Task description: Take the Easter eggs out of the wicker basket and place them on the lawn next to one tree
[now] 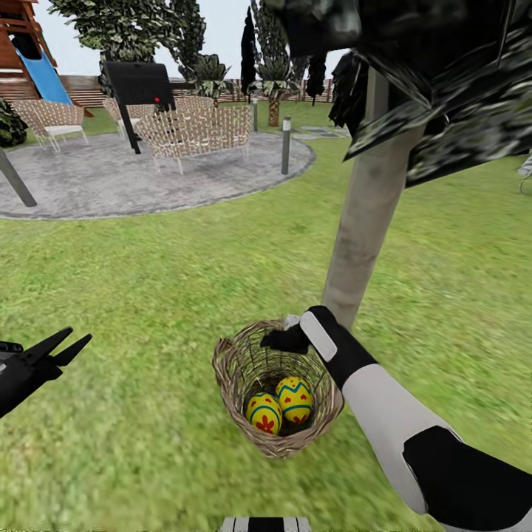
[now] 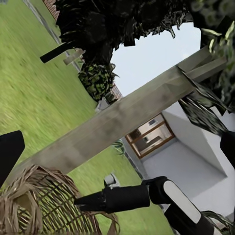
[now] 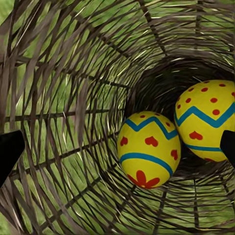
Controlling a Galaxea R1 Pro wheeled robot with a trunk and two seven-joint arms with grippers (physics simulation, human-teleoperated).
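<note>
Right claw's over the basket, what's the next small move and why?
Probably lower the right claw into the basket toward the nearer egg: the claw is open at the rim, and two eggs lie at the bottom.

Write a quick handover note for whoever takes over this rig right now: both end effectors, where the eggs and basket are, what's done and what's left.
Left end effector: open, empty, above the green grass lawn, left of the basket.
Right end effector: at the rim of the round tan woven wicker basket, looking into it; fingertips apart, holding nothing.
Two yellow Easter eggs with blue zigzag bands and red marks lie at the basket's bottom. The third egg's whereabouts cannot be told.
The basket sits on the lawn beside the pale grey-beige tree trunk.
Left: lift out both eggs, set them on the grass by this trunk; locate the third.
</note>
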